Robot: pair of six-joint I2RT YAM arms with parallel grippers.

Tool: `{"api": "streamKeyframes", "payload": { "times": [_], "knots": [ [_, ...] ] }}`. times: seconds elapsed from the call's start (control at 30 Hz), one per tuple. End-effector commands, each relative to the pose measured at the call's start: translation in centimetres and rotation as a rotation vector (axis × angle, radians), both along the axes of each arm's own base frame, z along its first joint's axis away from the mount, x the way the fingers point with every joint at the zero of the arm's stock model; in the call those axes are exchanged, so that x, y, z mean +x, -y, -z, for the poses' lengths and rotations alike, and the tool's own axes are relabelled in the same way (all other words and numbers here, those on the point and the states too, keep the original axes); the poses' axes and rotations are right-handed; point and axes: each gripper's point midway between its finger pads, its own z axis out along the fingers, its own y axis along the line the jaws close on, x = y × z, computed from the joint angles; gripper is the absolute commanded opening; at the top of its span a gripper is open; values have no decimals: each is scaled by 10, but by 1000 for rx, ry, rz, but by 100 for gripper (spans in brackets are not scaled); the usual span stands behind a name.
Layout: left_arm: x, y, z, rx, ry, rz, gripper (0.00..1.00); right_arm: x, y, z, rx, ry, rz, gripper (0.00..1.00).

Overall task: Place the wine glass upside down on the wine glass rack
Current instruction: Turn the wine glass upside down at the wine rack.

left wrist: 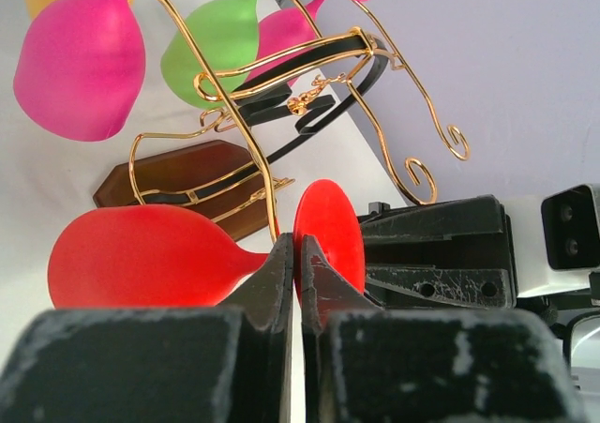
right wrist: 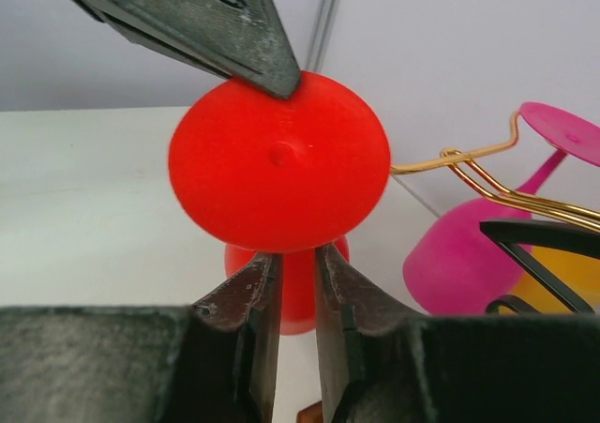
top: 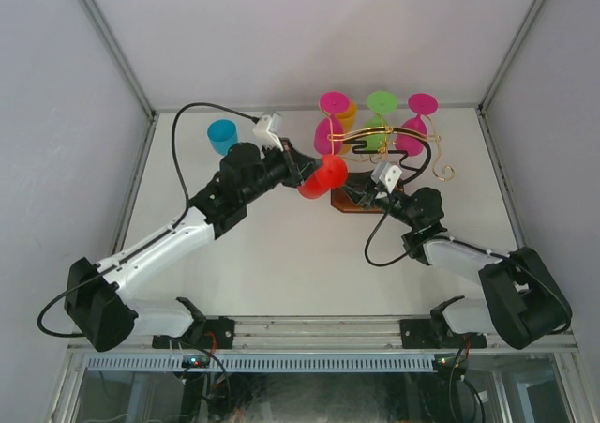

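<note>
While my left hand [left wrist: 296,245] pinches the red wine glass [left wrist: 141,259] by its stem, upside down just beside the wine glass rack [left wrist: 178,165], my right hand [right wrist: 295,256] sits slightly parted at the foot. Clear right first, then hook stem on a free arm.

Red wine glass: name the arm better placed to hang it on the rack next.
Left. Its jaws are shut on the stem of the red wine glass, with the wine glass rack straight ahead; the right jaws' grip is unclear.

Wine glass [top: 323,176] left of rack [top: 384,147]
</note>
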Motion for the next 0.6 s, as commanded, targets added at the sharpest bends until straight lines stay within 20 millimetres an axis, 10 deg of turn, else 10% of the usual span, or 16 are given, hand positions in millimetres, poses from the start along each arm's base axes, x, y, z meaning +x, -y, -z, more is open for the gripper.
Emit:
{"api": "streamKeyframes", "payload": {
  "times": [0.0, 0.57],
  "knots": [
    [-7, -5, -23, -33, 21, 10, 0, 13, 16, -15, -27, 15, 127, 19],
    [-23, 21, -8, -106, -83, 92, 3, -7, 66, -55, 32, -41, 384, 25]
  ]
}}
